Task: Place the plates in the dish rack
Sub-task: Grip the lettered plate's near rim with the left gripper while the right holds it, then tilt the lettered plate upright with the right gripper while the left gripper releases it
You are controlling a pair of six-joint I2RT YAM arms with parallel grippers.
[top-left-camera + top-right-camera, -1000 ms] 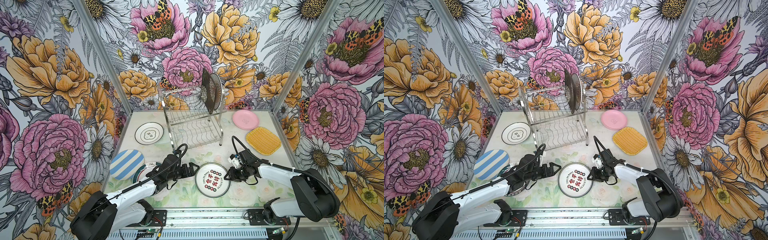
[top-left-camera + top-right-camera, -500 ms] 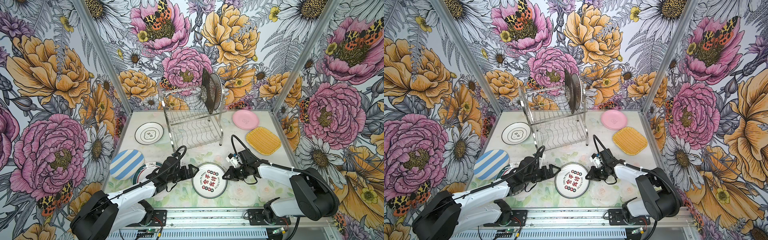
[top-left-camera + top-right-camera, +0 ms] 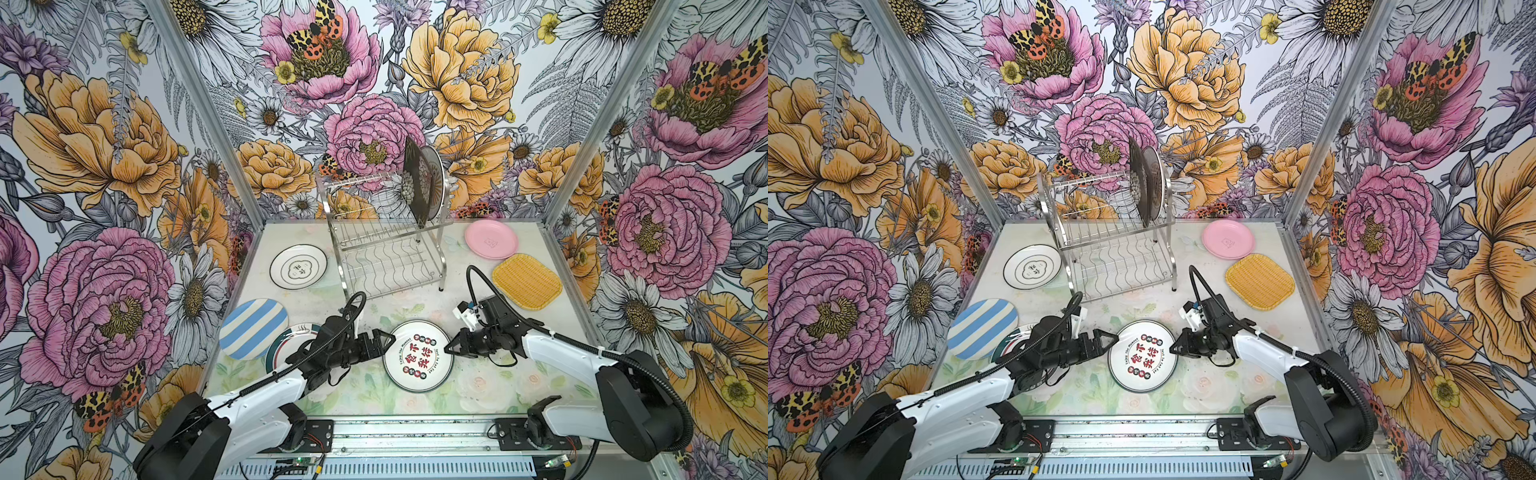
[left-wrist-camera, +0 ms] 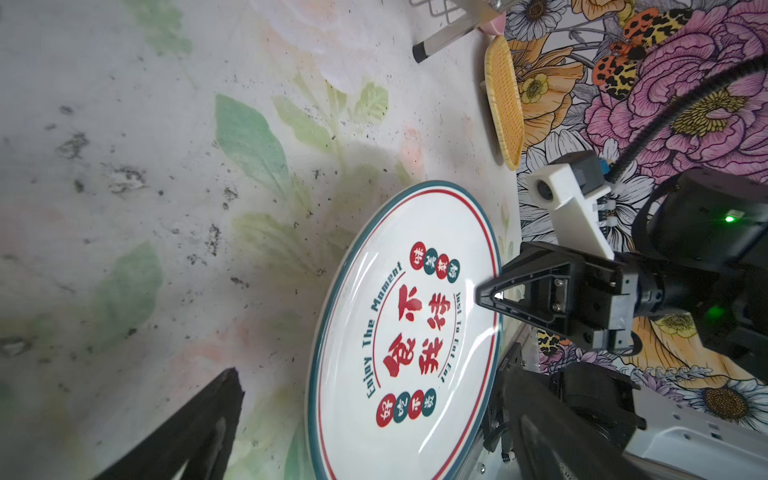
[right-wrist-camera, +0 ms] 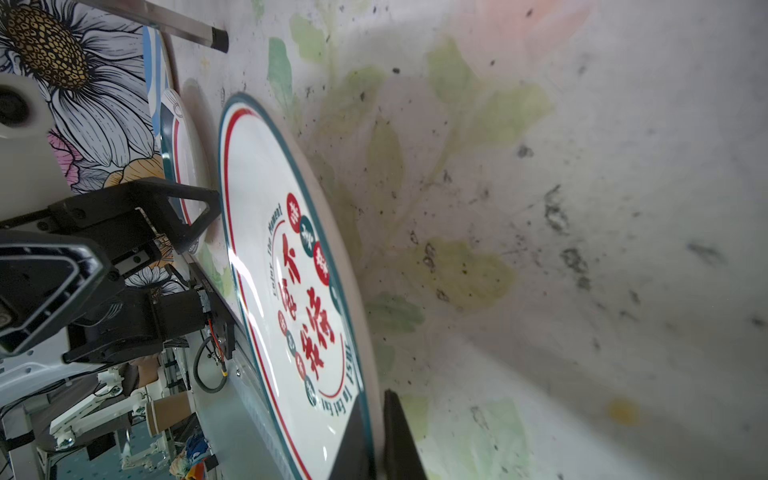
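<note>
A white plate with red and green characters (image 3: 417, 356) (image 3: 1143, 356) lies on the table near the front. My right gripper (image 3: 448, 348) (image 5: 376, 440) is shut on its right rim, one finger above and one below. My left gripper (image 3: 385, 343) (image 4: 374, 436) stands open at the plate's left rim, its jaws either side of the edge and not touching it. The dish rack (image 3: 386, 249) (image 3: 1113, 249) stands at the back, with a black floral plate (image 3: 415, 183) and a round plate (image 3: 435, 183) upright in its upper tier.
Lying flat on the table are a pink plate (image 3: 491, 239) and a yellow woven plate (image 3: 527, 281) at the right, and a black-rimmed white plate (image 3: 298, 266) and a striped plate (image 3: 253, 328) at the left. A green-rimmed plate (image 3: 291, 338) lies partly under my left arm.
My right gripper has closed onto the plate's right rim. The plate has slid a little to the left, toward the open left gripper.
</note>
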